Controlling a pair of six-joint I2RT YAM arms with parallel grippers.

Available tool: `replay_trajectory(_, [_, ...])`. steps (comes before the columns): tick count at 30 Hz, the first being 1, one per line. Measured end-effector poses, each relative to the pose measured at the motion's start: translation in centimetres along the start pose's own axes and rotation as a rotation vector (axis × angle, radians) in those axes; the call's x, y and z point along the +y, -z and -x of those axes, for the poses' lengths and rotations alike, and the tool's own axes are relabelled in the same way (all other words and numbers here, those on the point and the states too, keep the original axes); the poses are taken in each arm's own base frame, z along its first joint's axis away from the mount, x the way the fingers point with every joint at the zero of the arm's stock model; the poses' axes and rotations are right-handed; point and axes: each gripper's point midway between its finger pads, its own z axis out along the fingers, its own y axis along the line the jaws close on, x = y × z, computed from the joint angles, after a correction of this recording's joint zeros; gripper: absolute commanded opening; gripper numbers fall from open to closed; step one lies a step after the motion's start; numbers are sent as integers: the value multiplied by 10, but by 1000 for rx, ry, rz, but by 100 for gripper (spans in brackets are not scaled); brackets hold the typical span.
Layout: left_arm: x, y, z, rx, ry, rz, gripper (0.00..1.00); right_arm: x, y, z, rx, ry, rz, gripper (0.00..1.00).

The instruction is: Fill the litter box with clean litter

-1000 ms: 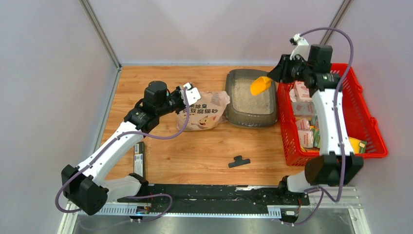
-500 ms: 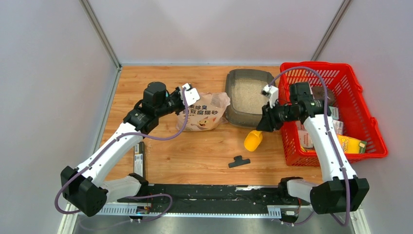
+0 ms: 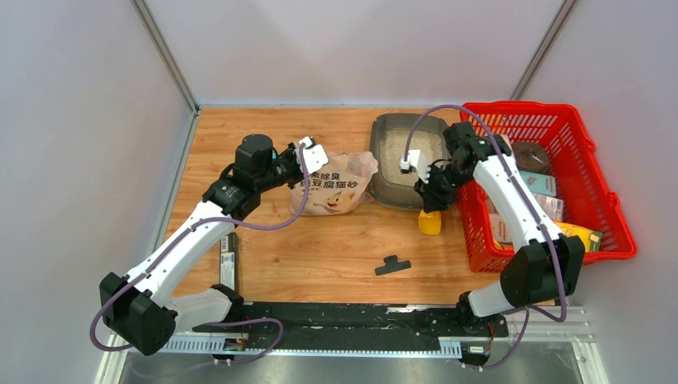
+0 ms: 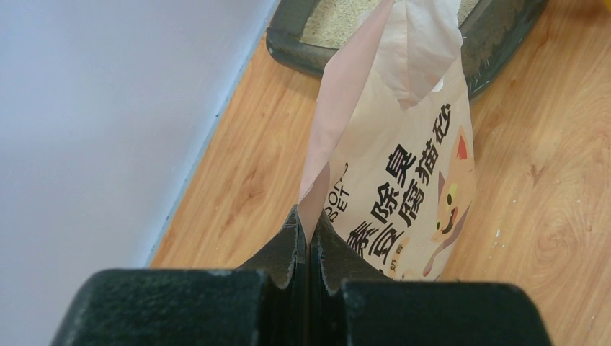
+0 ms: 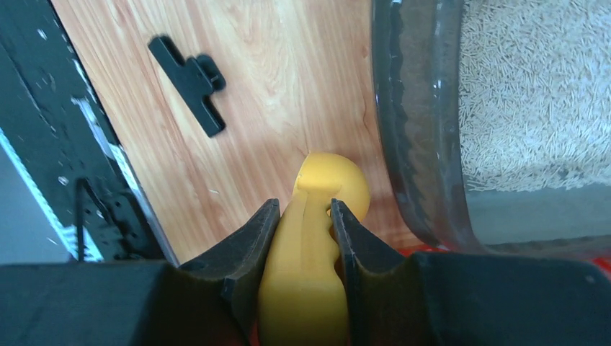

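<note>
The litter box point(image 3: 382, 190) sits at the far middle of the table, with clean litter point(image 3: 401, 148) spread pale across its floor. The right gripper point(image 3: 432, 202) hangs just off the box's near right corner, between the box and the red mesh basket point(image 3: 609, 228). Its jaws are clamped on the handle of a yellow scoop point(image 3: 430, 223), whose bowl points down at the wood right beside the dark rim. I can't tell whether the bowl touches the table.

To the left of the box lies the pink-white litter bag point(image 3: 340, 190), its open mouth turned toward the box wall. The left gripper point(image 3: 299, 162) is pinched tight on the bag's far edge.

The wood-grain tabletop point(image 3: 320, 248) is speckled with a few stray granules near the bag. A small black clip point(image 3: 392, 265) lies alone toward the near edge, and pale grey walls close in three sides.

The right arm rises from its base, arches over the basket's left rim and bends back down at the wrist. The left arm stretches low and diagonally from the near left corner toward the bag.
</note>
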Motion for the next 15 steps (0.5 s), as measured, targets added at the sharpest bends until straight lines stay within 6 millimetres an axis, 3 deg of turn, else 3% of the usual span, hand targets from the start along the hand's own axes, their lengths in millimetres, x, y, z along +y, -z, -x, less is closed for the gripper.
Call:
replay_trajectory(7, [1, 0, 0, 2, 0, 3, 0, 2, -26, -2, 153, 192, 64, 4])
replay_trajectory(9, [1, 0, -1, 4, 0, 5, 0, 7, -30, 0, 185, 250, 74, 13])
replay_trajectory(11, [1, 0, -1, 5, 0, 6, 0, 10, -33, 1, 210, 292, 81, 28])
replay_trajectory(12, [1, 0, -1, 5, -1, 7, 0, 11, -35, 2, 220, 306, 87, 40])
replay_trajectory(15, [1, 0, -1, 5, 0, 7, 0, 12, -43, 2, 245, 340, 104, 53])
